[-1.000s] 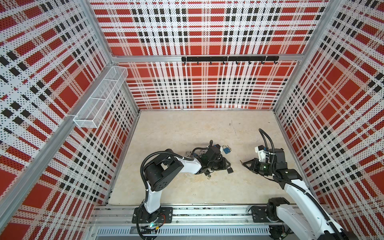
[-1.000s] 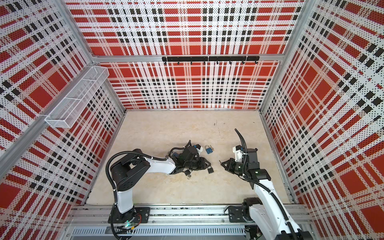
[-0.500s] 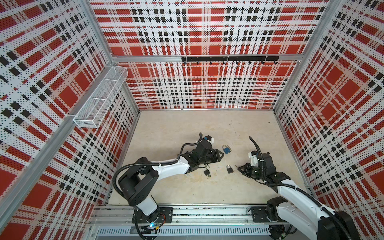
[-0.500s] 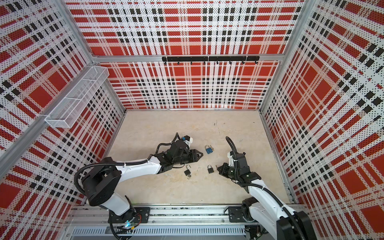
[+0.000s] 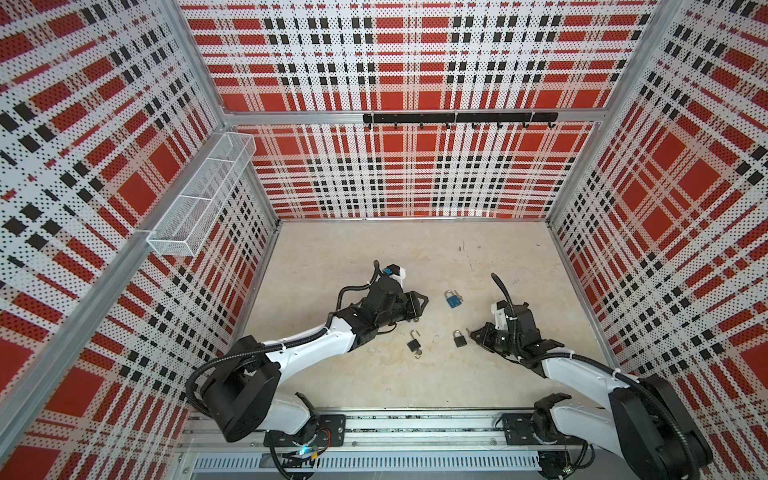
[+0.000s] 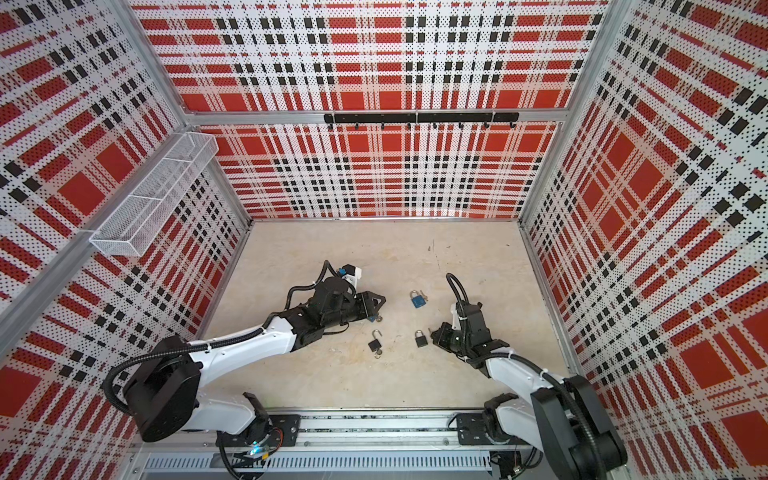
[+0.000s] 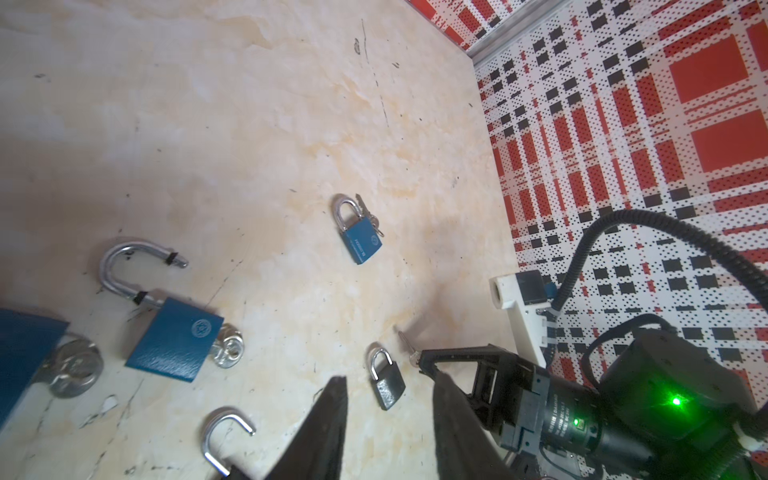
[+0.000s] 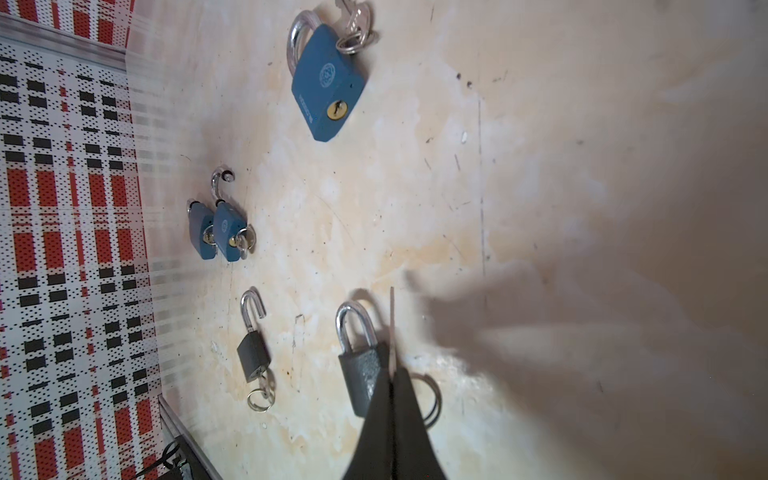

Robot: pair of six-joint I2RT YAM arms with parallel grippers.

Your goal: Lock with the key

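Note:
My right gripper [image 8: 392, 374] is shut on a small silver key [image 8: 391, 324]. The key's blade pokes out beside the shackle of a closed black padlock [image 8: 357, 370] lying on the floor, also seen in both top views [image 5: 459, 338] [image 6: 421, 338]. My left gripper [image 7: 390, 379] is open and holds nothing. It hovers high [image 5: 419, 305], left of a closed blue padlock [image 5: 453, 299]. A second black padlock [image 5: 414, 343] lies with its shackle open and a key ring in it.
An open blue padlock [image 7: 174, 332] with a key ring lies close under my left wrist, with another blue body [image 8: 199, 232] beside it. Loose keys [image 8: 353, 25] sit by the closed blue padlock. A wire basket [image 5: 199, 199] hangs on the left wall and a hook rail [image 5: 457, 118] on the back wall.
My left arm has risen, and its gripper has moved off the black padlocks toward the back. My right arm has dropped and crept left up to the closed black padlock.

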